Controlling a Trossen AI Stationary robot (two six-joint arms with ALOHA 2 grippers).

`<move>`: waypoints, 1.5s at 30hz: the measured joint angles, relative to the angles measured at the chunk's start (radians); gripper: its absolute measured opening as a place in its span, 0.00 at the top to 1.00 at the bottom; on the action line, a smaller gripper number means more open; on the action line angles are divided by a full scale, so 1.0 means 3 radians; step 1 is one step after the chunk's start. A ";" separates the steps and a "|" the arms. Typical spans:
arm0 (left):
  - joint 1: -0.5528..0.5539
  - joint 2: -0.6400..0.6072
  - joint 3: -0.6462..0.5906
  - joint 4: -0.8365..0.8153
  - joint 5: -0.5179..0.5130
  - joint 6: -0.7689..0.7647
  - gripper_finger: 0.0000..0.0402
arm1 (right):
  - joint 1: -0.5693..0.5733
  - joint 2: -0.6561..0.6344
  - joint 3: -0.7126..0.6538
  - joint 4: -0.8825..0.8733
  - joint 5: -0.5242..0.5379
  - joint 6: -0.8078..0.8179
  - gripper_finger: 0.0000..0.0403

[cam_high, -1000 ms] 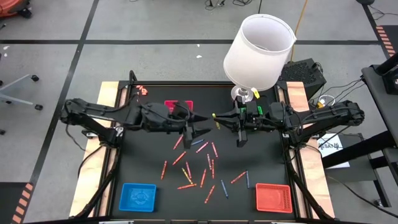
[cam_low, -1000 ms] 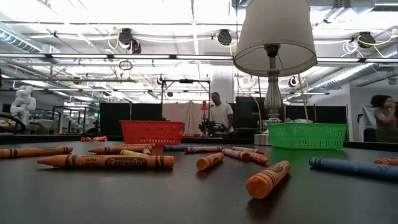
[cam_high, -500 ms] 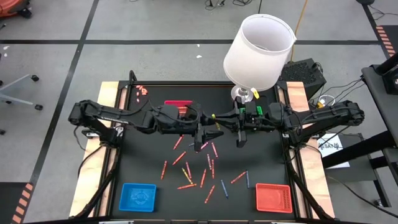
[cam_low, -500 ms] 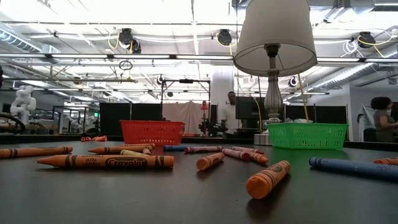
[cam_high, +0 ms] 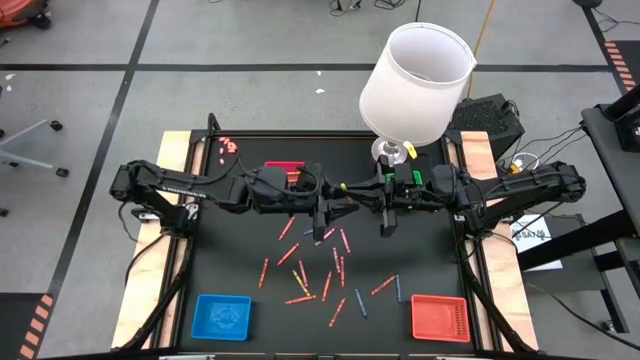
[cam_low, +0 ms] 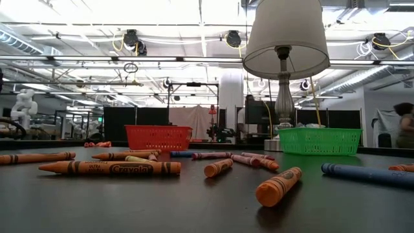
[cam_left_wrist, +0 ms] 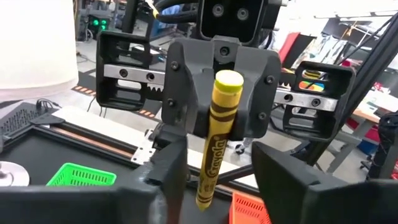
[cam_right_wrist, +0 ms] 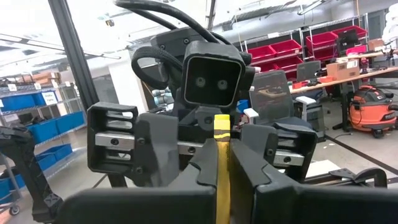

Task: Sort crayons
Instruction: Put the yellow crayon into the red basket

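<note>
Right gripper (cam_high: 346, 186) clamped tight on a yellow crayon (cam_left_wrist: 217, 138), held mid-air over the middle of the counter (cam_high: 240, 270), crayon upright, tip pointing down. Left gripper (cam_high: 332, 212) meets it head-on; its fingers (cam_left_wrist: 166, 167) stand parted on either side of the yellow crayon's free end, apart from it in the left wrist view, no contact seen. Right wrist view: crayon (cam_right_wrist: 222, 163) sits between the right gripper's dark fingers, left gripper's face straight ahead.

Readable text: "Crayola" down the yellow crayon wrapper; "Crayola" also on the long orange crayon (cam_low: 110, 168) lying nearest in the low view, with smaller print beside it too small to read.

Loose crayons (cam_high: 318, 271) scattered on the black counter below both grippers, mostly red, orange, pink, a couple blue. Blue tray (cam_high: 222, 316) at near left corner, red tray (cam_high: 439, 316) at near right corner, another red tray (cam_high: 284, 167) at the back partly under the left arm, green tray (cam_low: 319, 141) by the lamp (cam_high: 416, 84). Lamp stands at the counter's back edge, its white shade overhanging the right arm's reach. A few crayons (cam_high: 227, 146) lie apart at the back left.
</note>
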 joint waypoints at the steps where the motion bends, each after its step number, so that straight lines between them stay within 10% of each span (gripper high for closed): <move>1: 0.0000 0.0000 0.0000 0.0001 -0.0001 -0.0001 0.62 | 0.0000 0.0000 0.0000 0.0000 0.0000 0.0000 0.99; 13: 0.0000 0.0000 0.0000 -0.0025 -0.0005 -0.0019 0.97 | 0.0001 0.0000 0.0000 0.0005 -0.0005 0.0001 0.89; 26: 0.0015 -0.0202 0.0000 -0.0607 -0.0003 -0.0020 0.90 | 0.0001 -0.0112 0.0000 -0.0099 -0.0005 0.0001 0.59; 45: 0.0263 -0.0712 0.0000 -0.2150 0.0322 -0.0019 0.98 | 0.0001 -0.0333 0.0000 -0.0656 -0.0007 0.0202 0.59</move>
